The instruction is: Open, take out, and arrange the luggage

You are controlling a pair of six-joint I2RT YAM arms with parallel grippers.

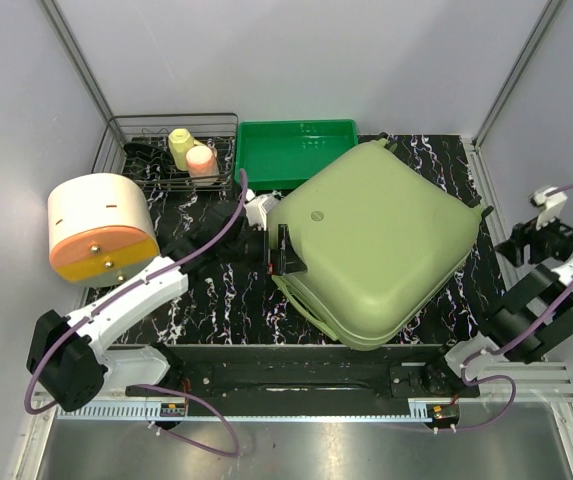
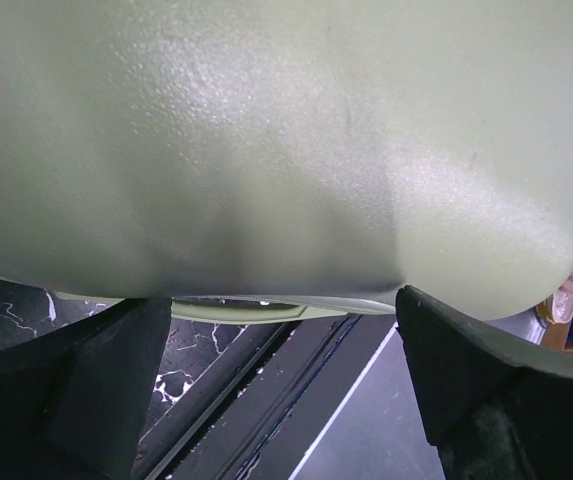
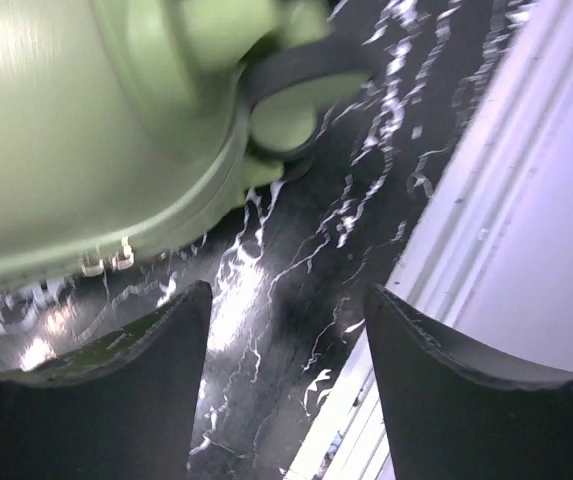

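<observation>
White and black arms, two in count, stand at the near edge of one black marbled table (image 1: 216, 300). Left gripper (image 2: 281, 300): the two fingers (image 2: 96, 380) are spread wide, with nothing pinched between them. The pale green shell of the luggage (image 1: 381, 240) fills the left wrist view directly ahead of the fingertips, and the rim of a lower shell shows beneath it. Whether the tips touch the shell cannot be told. In the top view this gripper sits at the left edge of the luggage. Right gripper (image 3: 286, 300): the two fingers (image 3: 126, 400) are apart, with only bare table between them, and they touch nothing. It hangs near the right edge of the table, apart from the luggage. One wheel (image 3: 286, 115) in a dark housing and two small metal tabs (image 3: 106, 262) on the rim appear in the right wrist view. Luggage, one in count, lies flat on the centre-right of the table, turned diagonally, with its two shells lying one upon the other. At the left edge of the table rests one round container (image 1: 101, 230), cream above and orange below, well apart from the luggage. Farther back stands one bright green tray (image 1: 296, 150), just beside the far corner of the luggage. To the left of the tray stands one wire basket (image 1: 228, 122), holding one yellow bottle (image 1: 179, 148) and one pink bottle (image 1: 202, 160) side by side.
</observation>
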